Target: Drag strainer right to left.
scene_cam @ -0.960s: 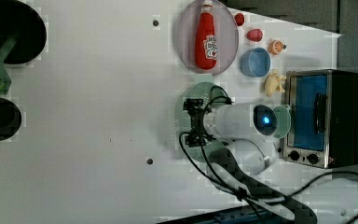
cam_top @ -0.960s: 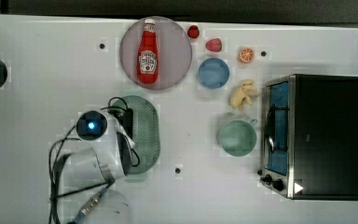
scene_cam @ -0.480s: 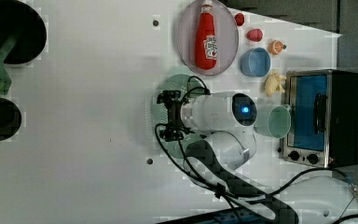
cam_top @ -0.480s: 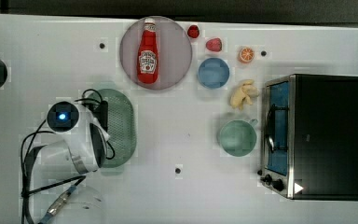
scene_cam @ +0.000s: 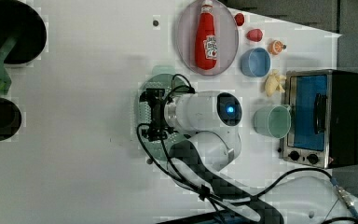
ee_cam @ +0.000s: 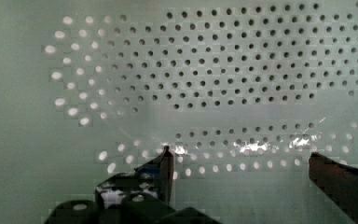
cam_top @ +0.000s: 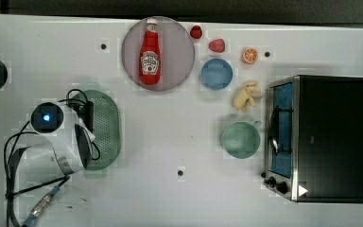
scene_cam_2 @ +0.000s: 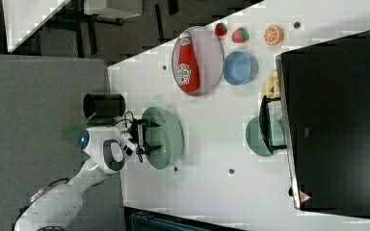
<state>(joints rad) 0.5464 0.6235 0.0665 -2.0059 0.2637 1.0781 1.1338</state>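
The end effector (ee_cam: 240, 161) is spread wide, its fingers (ee_cam: 165, 168) down inside the strainer (cam_top: 105, 127) basin and gripping nothing. No writing can be read on the ketchup bottle's (cam_top: 150, 57) label. The strainer sits open side up on the white surface (cam_top: 179, 142), at the top view's left below the plate (cam_top: 182, 52), its long axis running top to bottom in the top view.
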